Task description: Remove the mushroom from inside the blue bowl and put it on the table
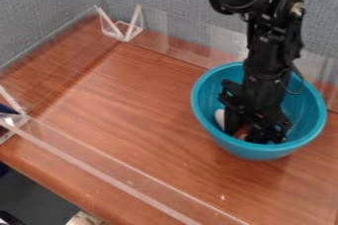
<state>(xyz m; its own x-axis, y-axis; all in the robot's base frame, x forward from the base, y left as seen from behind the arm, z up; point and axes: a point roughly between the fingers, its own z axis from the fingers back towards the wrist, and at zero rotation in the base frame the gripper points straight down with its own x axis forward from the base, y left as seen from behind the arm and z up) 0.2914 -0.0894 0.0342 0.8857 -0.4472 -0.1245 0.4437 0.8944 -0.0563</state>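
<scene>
The blue bowl stands on the table at the right side. My black gripper reaches straight down into it, fingers low against the bowl's floor. The mushroom shows as a cream-white patch at the left of the fingertips, with a bit of reddish cap between them. The gripper looks shut on the mushroom. The arm hides most of the bowl's inside.
Clear acrylic walls run along the table's front, left and back edges. A clear bracket stands at the back left corner, and another at the left edge. Bare wood spreads left of the bowl.
</scene>
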